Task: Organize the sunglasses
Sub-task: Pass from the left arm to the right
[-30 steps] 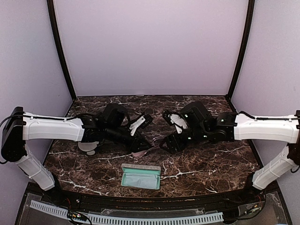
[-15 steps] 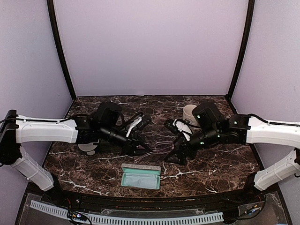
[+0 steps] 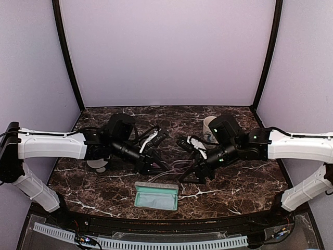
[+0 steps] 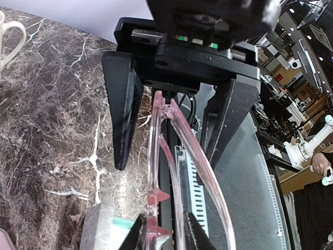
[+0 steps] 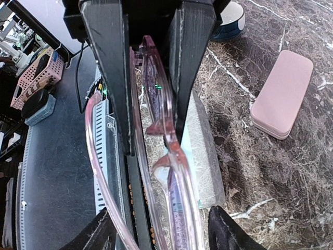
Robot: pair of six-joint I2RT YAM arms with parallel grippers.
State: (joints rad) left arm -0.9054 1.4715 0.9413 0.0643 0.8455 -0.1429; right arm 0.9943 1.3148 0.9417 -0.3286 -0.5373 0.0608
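1. the left gripper (image 4: 166, 235) comes in from the left, its fingers nipped together on one end of the sunglasses (image 5: 169, 151), the chunky see-through pink pair. it carries them clear of the marble table (image 3: 244, 182).
2. the pink pair hangs between the two grippers. its long axis runs left to right from one gripper towards the other, one temple bowed out to the side. the thin dark pair is not to be made out in any view.
3. the open teal case (image 3: 156, 196) lies on the table on the near side of both grippers, its long side running about the same way as the frame.
4. the right gripper (image 5: 162, 232) faces the left one, fingers spread either side of the frame's free end. there is a gap on each side, so it straddles the frame and has no grip on anything.
5. judgement: the frame lies straight ahead between the right fingers, so a squeeze would take it. the left arm looks nearer the case, which sits towards the arm bases from the frame.
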